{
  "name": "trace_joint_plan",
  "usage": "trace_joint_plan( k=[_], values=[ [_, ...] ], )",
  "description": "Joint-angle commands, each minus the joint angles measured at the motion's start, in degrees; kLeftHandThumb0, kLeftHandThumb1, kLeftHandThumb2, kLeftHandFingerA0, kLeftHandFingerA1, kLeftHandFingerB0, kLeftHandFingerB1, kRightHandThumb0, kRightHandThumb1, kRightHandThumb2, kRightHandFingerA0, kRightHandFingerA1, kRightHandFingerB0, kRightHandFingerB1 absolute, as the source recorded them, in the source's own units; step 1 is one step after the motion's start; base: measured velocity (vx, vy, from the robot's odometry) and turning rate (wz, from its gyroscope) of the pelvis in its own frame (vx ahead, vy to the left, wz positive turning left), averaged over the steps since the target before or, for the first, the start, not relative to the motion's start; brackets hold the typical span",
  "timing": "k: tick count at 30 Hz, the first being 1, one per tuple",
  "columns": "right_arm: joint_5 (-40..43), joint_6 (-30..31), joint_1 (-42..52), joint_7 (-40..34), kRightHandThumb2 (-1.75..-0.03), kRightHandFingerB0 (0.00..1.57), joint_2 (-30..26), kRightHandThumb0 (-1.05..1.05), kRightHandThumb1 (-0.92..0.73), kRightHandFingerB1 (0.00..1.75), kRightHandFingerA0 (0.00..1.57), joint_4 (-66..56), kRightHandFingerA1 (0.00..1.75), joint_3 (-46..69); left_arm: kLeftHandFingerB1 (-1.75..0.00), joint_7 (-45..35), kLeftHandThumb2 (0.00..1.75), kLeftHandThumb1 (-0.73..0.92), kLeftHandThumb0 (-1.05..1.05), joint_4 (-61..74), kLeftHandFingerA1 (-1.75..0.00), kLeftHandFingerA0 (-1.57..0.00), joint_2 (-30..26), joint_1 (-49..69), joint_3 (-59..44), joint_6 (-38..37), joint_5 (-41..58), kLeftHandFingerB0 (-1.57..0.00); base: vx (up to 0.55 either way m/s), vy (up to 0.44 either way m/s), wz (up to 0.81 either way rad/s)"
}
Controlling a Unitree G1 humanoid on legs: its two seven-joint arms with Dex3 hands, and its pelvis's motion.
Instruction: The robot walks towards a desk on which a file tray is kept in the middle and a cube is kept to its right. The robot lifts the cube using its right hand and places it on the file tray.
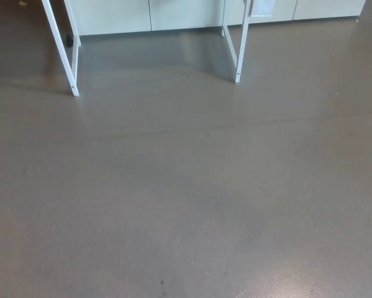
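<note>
grey floor (186,205), white desk legs (74,84) at the top; neither hand shows, state unknown.

View: I have a single feed, the head camera, sitting high and tilted down at the grey floor (186,205).
Facing: I look forward and down. The floor runs from the bottom edge up to the pale cabinet fronts (117,15) along the top edge.
Distance: I stand well back. One white leg (72,81) at upper left and a second white leg (238,62) right of top centre show only their lower ends.
Coverage: the floor fills nearly my whole frame.
</note>
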State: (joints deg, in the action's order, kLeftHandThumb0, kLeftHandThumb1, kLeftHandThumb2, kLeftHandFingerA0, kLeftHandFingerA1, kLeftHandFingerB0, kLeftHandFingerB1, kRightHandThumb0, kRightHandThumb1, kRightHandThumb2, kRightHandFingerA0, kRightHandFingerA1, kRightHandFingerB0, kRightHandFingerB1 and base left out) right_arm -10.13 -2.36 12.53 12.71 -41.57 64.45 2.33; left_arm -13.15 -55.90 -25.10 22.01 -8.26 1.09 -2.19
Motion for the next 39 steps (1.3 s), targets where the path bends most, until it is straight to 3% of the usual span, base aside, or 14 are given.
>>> trace_joint_plan(
  k=[1, 2, 5, 6, 9, 10, 13, 14, 16, 17, 23, 32, 35, 39],
  values=[
    [0.8, -2.0, 0.1, 3.6, -0.88, 0.00, -1.4, -1.05, -0.21, 0.66, 0.41, 0.0, 0.92, 0.1, -0.51, -4.0, 1.17, 0.67, -0.35, -0.6, -0.54, -0.03, -1.4, 0.0, -0.7, -3.6, 1.5, 0.00, 0.19, -0.015, 0.14],
    [0.2, -2.3, 0.1, 3.2, -0.90, 0.00, -1.5, -1.05, -0.21, 0.67, 0.79, 0.0, 1.08, -0.4, -0.42, -4.2, 0.64, 0.85, -0.57, -1.0, -0.49, -0.09, -1.3, -0.2, -0.9, -3.5, 1.8, -0.15, 0.00, -0.017, 0.06],
    [-1.0, -2.7, -0.3, 3.4, -0.65, 0.00, -2.0, -1.05, -0.35, 0.76, 0.56, 0.5, 0.97, -2.0, -0.42, -3.9, 0.65, 0.85, -0.57, -1.2, -0.51, -0.11, -1.3, -0.4, -1.0, -2.7, 1.7, -0.14, -0.05, -0.009, -0.07],
    [-1.8, -3.7, 0.4, 1.6, -0.64, 0.00, -2.0, -1.05, -0.38, 0.77, 0.77, 0.2, 0.96, -2.6, -0.43, -3.9, 0.65, 0.85, -0.56, -1.1, -0.52, -0.10, -1.2, -0.4, -1.1, -2.9, 1.8, -0.14, -0.06, -0.004, -0.12],
    [1.5, -0.6, -0.2, 4.7, -0.85, 0.00, -1.5, -1.05, -0.17, 0.68, 0.71, 0.3, 1.03, -0.4, -0.44, -4.0, 0.64, 0.84, -0.56, 0.2, -0.54, -0.14, -1.4, 0.2, -1.3, -2.6, 1.8, -0.16, 0.00, 0.000, 0.00],
    [1.2, -0.6, -0.2, 4.7, -0.87, 0.00, -1.5, -1.05, -0.20, 0.66, 0.40, 0.1, 0.95, -0.6, -0.44, -4.1, 0.65, 0.85, -0.58, 0.2, -0.53, -0.12, -1.5, 0.2, -1.2, -2.7, 1.7, -0.14, 0.03, 0.080, -0.09],
    [1.7, -0.1, 0.0, 5.9, -0.87, 0.00, -1.5, -1.00, -0.18, 0.64, 1.09, -0.2, 1.03, 0.2, -0.51, -5.0, 1.17, 0.66, -0.35, 1.2, -0.56, -0.05, -1.6, 0.7, -1.4, -2.7, 2.0, -0.01, 0.08, 0.167, -0.12],
    [1.8, -0.2, -0.1, 6.1, -0.85, 0.00, -1.4, -1.05, -0.16, 0.66, 0.65, 0.0, 1.07, 0.5, -0.51, -5.1, 1.17, 0.66, -0.35, 1.6, -0.56, -0.05, -1.5, 0.8, -1.7, -2.3, 2.4, -0.01, 0.13, 0.245, -0.20],
    [2.1, -0.9, 0.4, 6.2, -0.67, 0.00, -1.4, -1.03, -0.28, 0.79, 0.48, -0.5, 1.05, 0.9, -0.51, -4.1, 1.16, 0.66, -0.35, 0.8, -0.54, -0.03, -1.5, -0.2, -1.4, -1.7, 1.5, 0.00, 0.25, 0.476, -0.01],
    [0.7, -1.2, 0.9, 5.5, -0.66, 0.00, -1.8, -1.05, -0.34, 0.79, 0.32, -1.5, 0.96, -0.2, -0.43, -3.7, 0.64, 0.84, -0.58, 0.7, -0.53, -0.14, -1.5, -0.4, -1.3, -1.4, 1.4, -0.14, 0.24, 0.434, -0.20],
    [1.9, -0.9, 1.0, 4.7, -0.87, 0.00, -0.6, -0.99, -0.19, 0.72, 1.07, -0.3, 1.06, 1.2, -0.45, -3.4, 0.65, 0.86, -0.59, -0.2, -0.55, -0.16, -2.2, -0.8, -0.5, -3.1, 0.5, -0.15, 0.14, 0.057, 0.03],
    [3.2, -1.1, 0.4, 6.1, -0.85, 0.00, 0.4, -1.05, -0.15, 0.80, 0.43, 1.4, 0.93, 2.3, -0.43, -4.6, 0.65, 0.86, -0.58, 0.6, -0.52, -0.12, -3.4, -0.9, -0.4, -2.8, 0.8, -0.17, 0.18, -0.192, 0.08],
    [1.7, -4.5, 0.6, 5.1, -0.83, 0.00, 0.2, -1.05, -0.16, 0.70, 0.90, 2.6, 0.98, 1.2, -0.44, -3.7, 0.65, 0.85, -0.59, -1.3, -0.53, -0.15, -3.4, -1.8, 0.0, -3.3, 0.3, -0.15, 0.20, -0.228, 0.11],
    [2.1, -5.9, 0.2, 4.5, -0.87, 0.00, 0.6, -0.99, -0.23, 0.69, 0.64, 4.5, 0.90, 1.4, -0.42, -3.9, 0.65, 0.85, -0.58, 0.2, -0.51, -0.11, -3.4, -1.4, -0.3, -1.9, 0.9, -0.14, 0.21, -0.090, -0.01]
  ],
)
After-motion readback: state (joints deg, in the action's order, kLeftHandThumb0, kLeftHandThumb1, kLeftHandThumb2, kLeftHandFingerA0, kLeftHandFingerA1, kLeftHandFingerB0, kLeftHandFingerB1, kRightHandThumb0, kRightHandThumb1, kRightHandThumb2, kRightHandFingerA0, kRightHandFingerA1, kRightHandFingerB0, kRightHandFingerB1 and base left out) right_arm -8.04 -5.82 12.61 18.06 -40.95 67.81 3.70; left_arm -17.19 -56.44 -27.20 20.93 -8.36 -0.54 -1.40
